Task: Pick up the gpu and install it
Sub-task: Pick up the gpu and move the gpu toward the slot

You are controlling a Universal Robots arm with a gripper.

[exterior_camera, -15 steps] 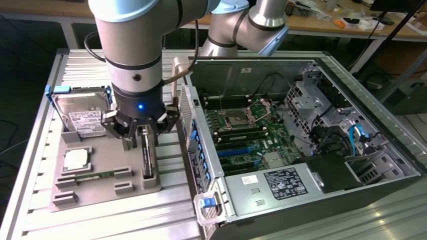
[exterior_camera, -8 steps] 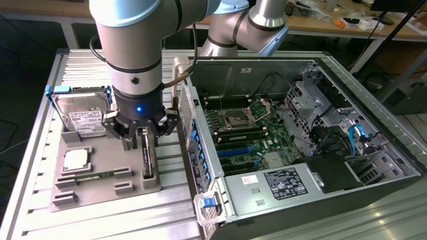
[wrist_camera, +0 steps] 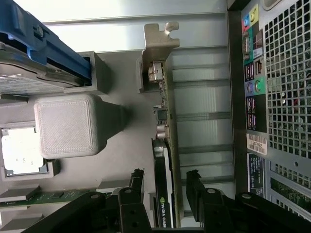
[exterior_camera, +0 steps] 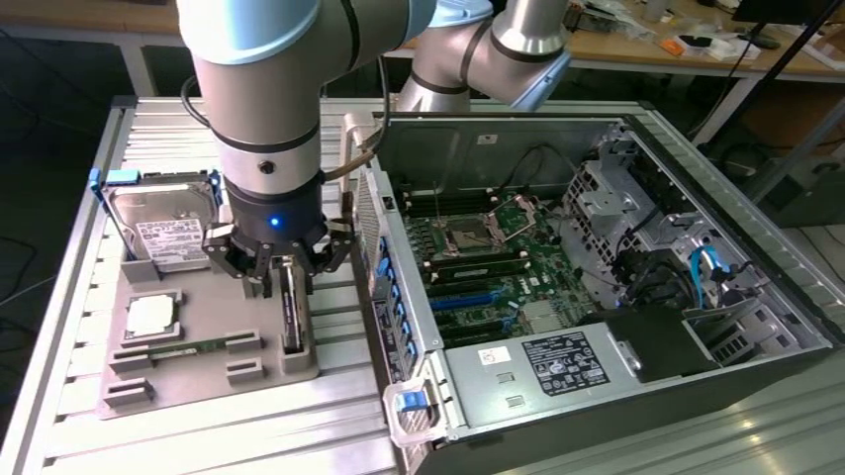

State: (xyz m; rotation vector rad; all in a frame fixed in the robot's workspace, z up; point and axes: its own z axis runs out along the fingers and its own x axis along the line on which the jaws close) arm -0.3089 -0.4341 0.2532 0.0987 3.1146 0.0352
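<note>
The gpu [exterior_camera: 293, 319] stands on its long edge in a slot of the grey holder tray [exterior_camera: 198, 388], a slim dark card. In the wrist view the gpu [wrist_camera: 163, 194] runs between my two fingers, and its silver bracket [wrist_camera: 158, 43] is at the far end. My gripper [exterior_camera: 280, 282] hangs right over the card's upper end and is open. In the wrist view the gripper [wrist_camera: 165, 178] straddles the card, one finger on each side. A small gap shows at one finger; the other sits very close to the card. Nothing is gripped.
On the same tray lie a silver hard drive [exterior_camera: 165, 236] in a blue frame, a processor [exterior_camera: 149, 317] and a green memory stick [exterior_camera: 185, 348]. The open computer case [exterior_camera: 687, 327] with its motherboard [exterior_camera: 482, 272] stands close at the exterior view's right of the tray.
</note>
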